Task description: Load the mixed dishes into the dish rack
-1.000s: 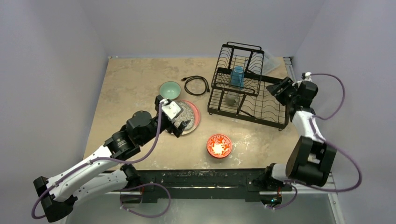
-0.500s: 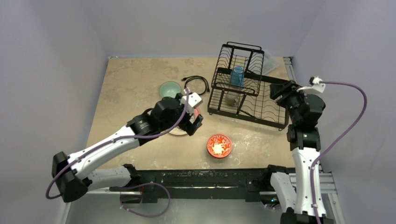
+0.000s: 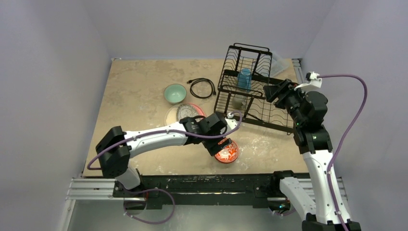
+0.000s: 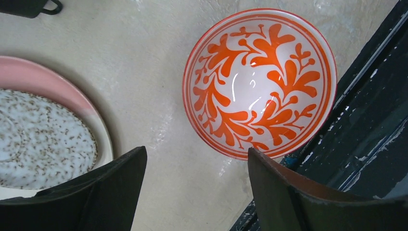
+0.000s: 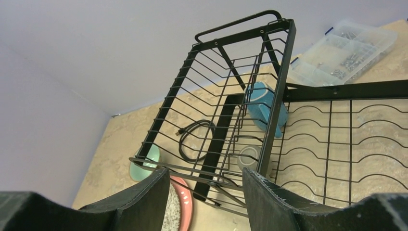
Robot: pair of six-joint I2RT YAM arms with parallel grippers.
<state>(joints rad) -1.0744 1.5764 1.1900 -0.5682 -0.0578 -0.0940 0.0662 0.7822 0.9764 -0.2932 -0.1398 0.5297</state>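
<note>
We can read no text, label, brand, number or sign in any of the views. The only marking we find is the orange leaf pattern inside the small red-orange patterned bowl (image 4: 260, 82), and it forms no letters.
</note>
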